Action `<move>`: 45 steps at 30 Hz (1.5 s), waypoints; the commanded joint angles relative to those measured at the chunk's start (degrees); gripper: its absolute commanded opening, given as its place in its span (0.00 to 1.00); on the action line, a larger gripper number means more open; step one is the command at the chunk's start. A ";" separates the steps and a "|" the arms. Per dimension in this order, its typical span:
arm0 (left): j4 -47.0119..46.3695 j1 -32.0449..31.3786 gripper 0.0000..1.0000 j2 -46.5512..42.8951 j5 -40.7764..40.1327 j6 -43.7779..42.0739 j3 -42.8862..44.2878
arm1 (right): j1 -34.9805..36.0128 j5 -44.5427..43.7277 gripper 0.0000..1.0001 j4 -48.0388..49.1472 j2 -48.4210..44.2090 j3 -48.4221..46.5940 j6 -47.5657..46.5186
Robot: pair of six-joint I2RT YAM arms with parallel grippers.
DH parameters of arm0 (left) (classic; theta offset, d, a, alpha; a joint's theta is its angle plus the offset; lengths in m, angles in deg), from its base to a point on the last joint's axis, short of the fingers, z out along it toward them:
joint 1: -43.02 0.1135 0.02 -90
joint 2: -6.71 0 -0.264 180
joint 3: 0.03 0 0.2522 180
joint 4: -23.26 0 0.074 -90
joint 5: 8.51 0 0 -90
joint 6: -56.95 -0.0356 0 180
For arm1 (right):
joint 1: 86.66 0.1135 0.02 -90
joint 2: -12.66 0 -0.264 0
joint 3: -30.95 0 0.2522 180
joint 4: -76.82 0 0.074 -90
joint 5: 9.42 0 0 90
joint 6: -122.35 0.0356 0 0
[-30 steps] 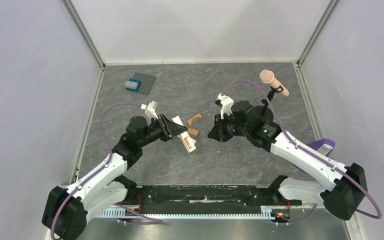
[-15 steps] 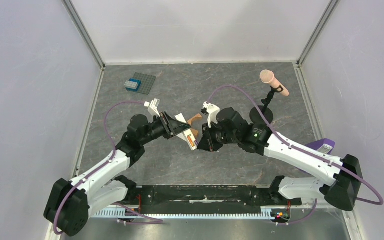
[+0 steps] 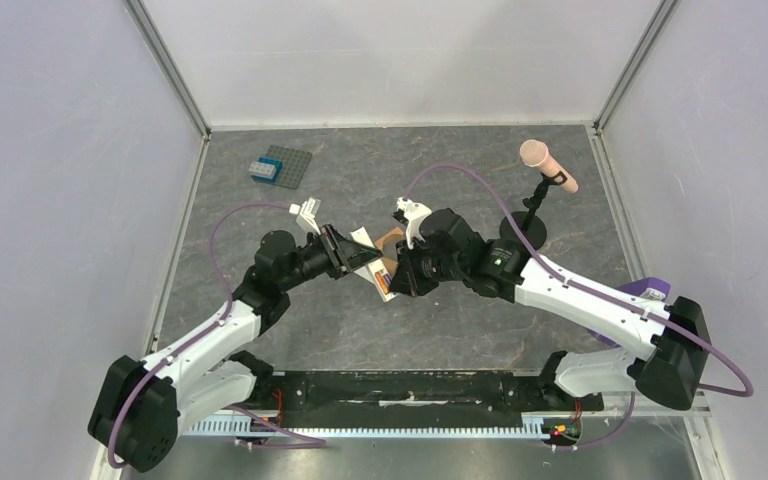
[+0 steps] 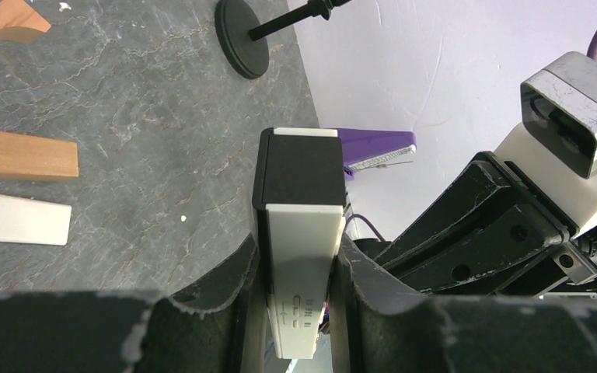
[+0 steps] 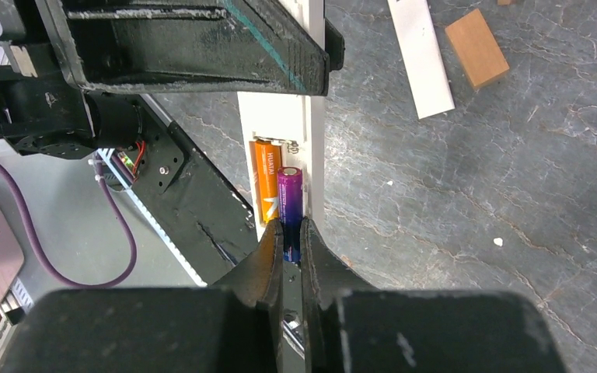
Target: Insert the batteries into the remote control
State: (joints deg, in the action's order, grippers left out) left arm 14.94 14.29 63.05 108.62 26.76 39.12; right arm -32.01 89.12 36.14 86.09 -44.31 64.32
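Observation:
My left gripper (image 4: 297,260) is shut on the remote control (image 4: 301,221), a slim cream-white bar with a black end, held up off the table (image 3: 260,300). In the right wrist view the remote control (image 5: 316,124) shows its battery recess, and an orange battery (image 5: 265,177) lies in it. My right gripper (image 5: 291,237) is shut on the lower end of a dark blue and purple battery (image 5: 289,198). That battery lies right beside the orange one at the recess; I cannot tell whether it is seated. From above, both grippers meet at the remote control (image 3: 384,281).
Two orange-brown wooden blocks (image 4: 19,155) (image 4: 4,23) and a loose white strip (image 4: 15,219) lie on the table near the remote. A pink microphone (image 3: 548,165) on a black stand is at the back right. A grey studded plate (image 3: 288,166) is at the back left.
My right arm has swung left to the remote, carrying the blue battery to the recess. The left gripper has kept hold of the remote and hardly moved.

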 commanded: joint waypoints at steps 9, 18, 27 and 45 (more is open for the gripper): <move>-8.79 -0.34 0.02 0.33 2.75 5.79 -1.13 | 0.63 -2.08 0.20 -2.86 2.96 -4.64 0.20; -9.43 -0.29 0.02 0.92 1.97 7.96 -1.05 | 0.63 -2.72 0.33 -3.25 1.37 -5.04 0.75; -10.55 -0.30 0.02 1.56 1.96 10.91 -1.15 | 0.63 -4.55 0.43 -2.19 -1.08 -6.37 4.13; -17.31 -0.31 0.02 0.06 0.41 25.05 -2.13 | 0.65 -8.18 0.78 29.11 -24.27 18.06 13.71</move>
State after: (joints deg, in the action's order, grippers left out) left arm 3.84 14.29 64.66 109.06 44.05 37.11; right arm -31.64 82.98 51.05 66.60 -33.29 74.31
